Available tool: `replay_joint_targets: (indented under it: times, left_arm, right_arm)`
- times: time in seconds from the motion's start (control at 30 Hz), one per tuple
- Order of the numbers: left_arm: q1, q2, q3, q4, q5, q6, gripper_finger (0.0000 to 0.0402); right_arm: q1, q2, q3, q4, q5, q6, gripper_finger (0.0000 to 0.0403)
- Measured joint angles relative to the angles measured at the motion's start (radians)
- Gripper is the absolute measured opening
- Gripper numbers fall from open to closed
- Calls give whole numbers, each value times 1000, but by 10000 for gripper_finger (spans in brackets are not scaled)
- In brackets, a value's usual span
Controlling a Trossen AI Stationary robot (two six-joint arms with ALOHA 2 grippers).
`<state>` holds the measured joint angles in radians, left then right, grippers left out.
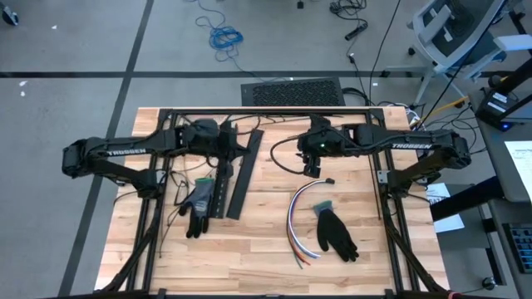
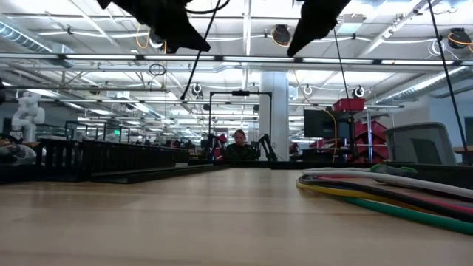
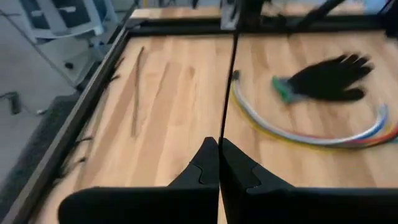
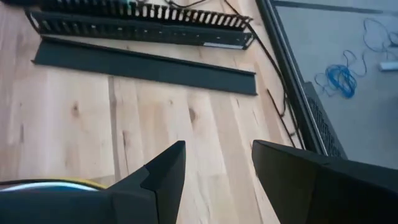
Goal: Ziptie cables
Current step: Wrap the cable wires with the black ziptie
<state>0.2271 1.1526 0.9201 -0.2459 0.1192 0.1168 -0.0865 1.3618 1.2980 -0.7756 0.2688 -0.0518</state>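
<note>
The cables (image 1: 296, 218), a curved bundle of white, grey, orange, blue and green wires, lie flat on the wooden table, right of centre. They also show in the left wrist view (image 3: 311, 134) and the low view (image 2: 384, 193). My left gripper (image 3: 219, 142) hovers above the table's far left part (image 1: 237, 143), shut on a thin black strand (image 3: 227, 87). My right gripper (image 4: 219, 155) hovers above the table's far middle (image 1: 314, 169), open and empty, beyond the cables' far end. My left gripper pinches the thin black strand (image 3: 221, 127) between its two fingertips. The strand runs steeply up and down across the fingertips, clear of the table. Which part of the strand the fingers hold cannot be told.
A black slotted strip (image 1: 220, 187) and a flat black strip (image 1: 246, 173) lie left of centre, also in the right wrist view (image 4: 143, 28). One black glove (image 1: 198, 206) lies by the slotted strip, another (image 1: 337, 232) beside the cables. A black frame (image 1: 266, 112) borders the table.
</note>
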Motion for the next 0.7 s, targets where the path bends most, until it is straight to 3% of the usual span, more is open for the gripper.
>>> replay_joint_targets:
  times: [0.1, 0.2, 0.3, 0.4, 0.47, 0.53, 0.7]
  left_arm:
    - [-28, -23, -108, 176, -25, -91, 0]
    - [-54, -26, -250, 489, -81, -207, 0]
    - [-67, 2, -369, 831, -132, -301, 0]
    - [-66, 43, -406, 1045, -135, -350, 0]
    - [-59, 52, -400, 1147, -57, -361, 0]
    - [-43, 52, -391, 1244, 97, -406, 0]
    - [5, 54, -389, 1414, 438, -706, 0]
  right_arm:
    - [-5, -32, 0, -17, 28, 36, 180]
    - [-6, -61, 0, -10, 50, 80, 180]
    - [-6, -74, -1, 45, 46, 118, 180]
    - [1, -76, -50, 188, 15, 148, 180]
    - [-1, -79, -117, 347, -96, 173, 180]
    - [-4, -79, -195, 511, -229, 211, 180]
    - [-6, -79, -353, 831, -420, 378, 180]
